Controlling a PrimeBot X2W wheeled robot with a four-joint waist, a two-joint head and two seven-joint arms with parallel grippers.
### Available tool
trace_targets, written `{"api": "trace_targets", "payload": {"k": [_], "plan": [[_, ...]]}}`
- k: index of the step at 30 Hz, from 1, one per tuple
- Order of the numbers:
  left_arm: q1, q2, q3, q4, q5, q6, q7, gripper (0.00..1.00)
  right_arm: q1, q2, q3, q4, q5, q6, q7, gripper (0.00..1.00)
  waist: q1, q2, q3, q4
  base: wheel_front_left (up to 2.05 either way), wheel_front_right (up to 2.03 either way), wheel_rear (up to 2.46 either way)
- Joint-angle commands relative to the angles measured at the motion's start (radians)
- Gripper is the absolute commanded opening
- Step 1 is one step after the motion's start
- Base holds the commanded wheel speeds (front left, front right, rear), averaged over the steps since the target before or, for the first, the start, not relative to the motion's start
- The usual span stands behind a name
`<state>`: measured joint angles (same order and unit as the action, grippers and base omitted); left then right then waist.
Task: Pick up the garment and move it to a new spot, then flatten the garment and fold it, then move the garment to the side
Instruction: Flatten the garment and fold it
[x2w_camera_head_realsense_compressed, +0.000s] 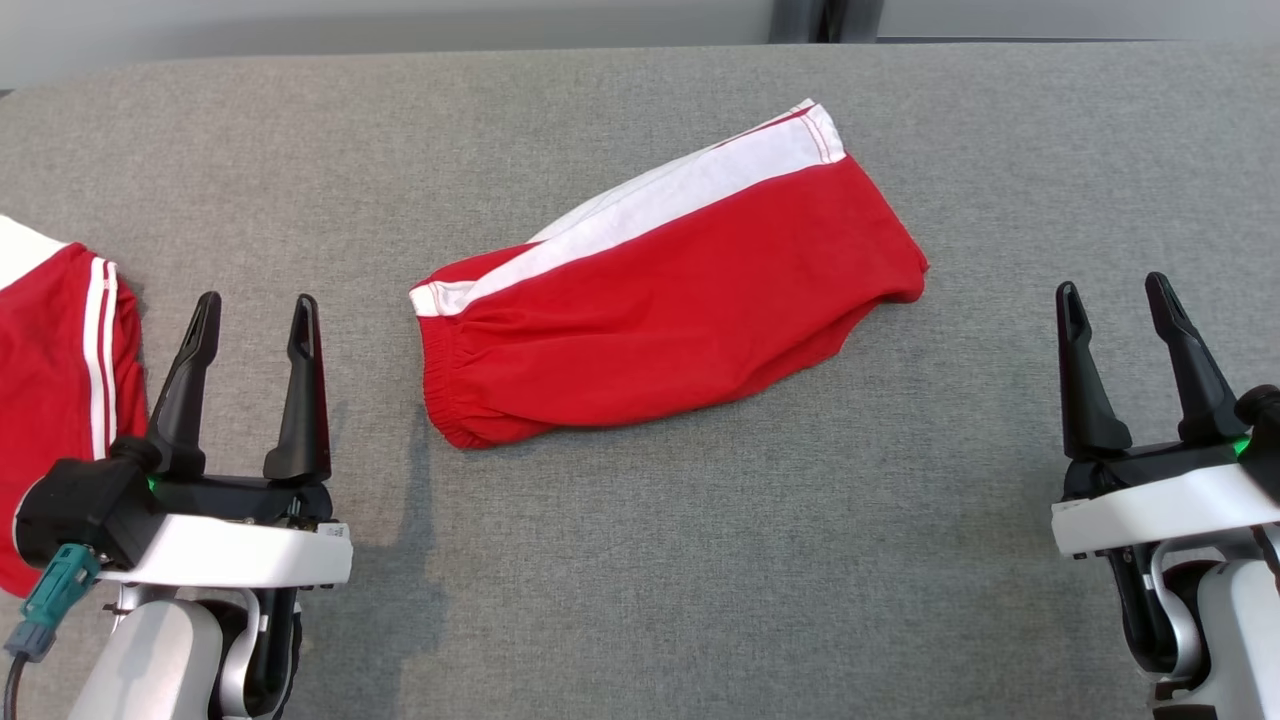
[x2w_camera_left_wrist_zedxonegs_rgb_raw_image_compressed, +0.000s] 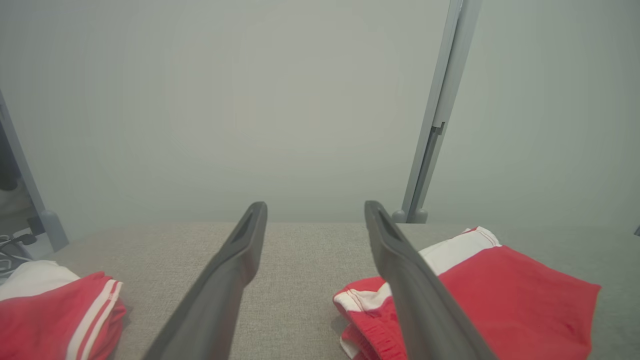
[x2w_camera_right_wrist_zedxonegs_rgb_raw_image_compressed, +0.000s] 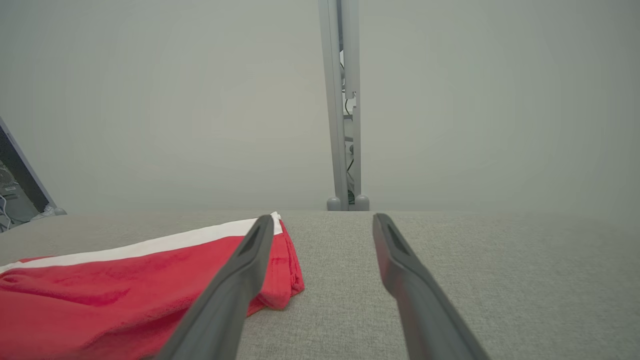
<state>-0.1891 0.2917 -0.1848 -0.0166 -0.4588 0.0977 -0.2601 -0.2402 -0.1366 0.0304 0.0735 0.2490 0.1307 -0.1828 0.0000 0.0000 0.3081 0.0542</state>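
Observation:
The garment (x2w_camera_head_realsense_compressed: 665, 295) is a pair of red shorts with a white side stripe, lying folded in the middle of the grey table (x2w_camera_head_realsense_compressed: 640, 580), waistband toward the lower left. It also appears at the right in the left wrist view (x2w_camera_left_wrist_zedxonegs_rgb_raw_image_compressed: 505, 295) and at the left in the right wrist view (x2w_camera_right_wrist_zedxonegs_rgb_raw_image_compressed: 125, 285). My left gripper (x2w_camera_head_realsense_compressed: 255, 325) stands open at the lower left, empty, well left of the shorts. Far to the shorts' right, my right gripper (x2w_camera_head_realsense_compressed: 1115, 300) is open and empty too. Neither touches the cloth.
Another red garment (x2w_camera_head_realsense_compressed: 55, 380) with white stripes lies at the table's left edge, just left of my left gripper, seen again in the left wrist view (x2w_camera_left_wrist_zedxonegs_rgb_raw_image_compressed: 55, 310). A grey post (x2w_camera_right_wrist_zedxonegs_rgb_raw_image_compressed: 342, 100) stands beyond the far table edge.

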Motion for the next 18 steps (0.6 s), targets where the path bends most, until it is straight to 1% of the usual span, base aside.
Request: {"api": "trace_targets", "payload": {"k": [1, 5, 10, 13, 18], "plan": [[-0.011, -0.002, 0.000, 0.002, 0.009, -0.004, -0.004, 1.00, -0.003, -0.010, -0.009, -0.007, 0.003, 0.000, 0.007, 1.00, 0.0000, 0.0000, 0.004, 0.005, 0.00, 0.00, 0.00], [-0.029, -0.006, 0.001, 0.002, 0.013, -0.010, -0.004, 1.00, -0.042, -0.025, -0.018, 0.012, 0.016, 0.000, 0.024, 1.00, 0.0000, 0.0000, 0.023, 0.020, 0.00, 0.00, 0.00], [-0.047, -0.022, -0.006, -0.001, 0.018, -0.021, -0.004, 1.00, -0.117, -0.058, -0.008, 0.087, 0.025, 0.000, 0.045, 1.00, 0.0000, 0.0000, 0.057, 0.050, 0.00, 0.00, 0.00], [-0.070, -0.037, -0.005, -0.003, 0.021, -0.033, -0.004, 1.00, -0.196, -0.091, 0.030, 0.171, 0.032, 0.000, 0.070, 1.00, 0.0000, 0.0000, 0.092, 0.078, 0.00, 0.00, 0.00], [-0.097, -0.069, -0.003, 0.007, 0.033, -0.054, -0.004, 1.00, -0.317, -0.132, 0.133, 0.327, 0.061, 0.000, 0.105, 1.00, 0.0000, 0.0000, 0.139, 0.125, 0.00, 0.00, 0.00]]}}
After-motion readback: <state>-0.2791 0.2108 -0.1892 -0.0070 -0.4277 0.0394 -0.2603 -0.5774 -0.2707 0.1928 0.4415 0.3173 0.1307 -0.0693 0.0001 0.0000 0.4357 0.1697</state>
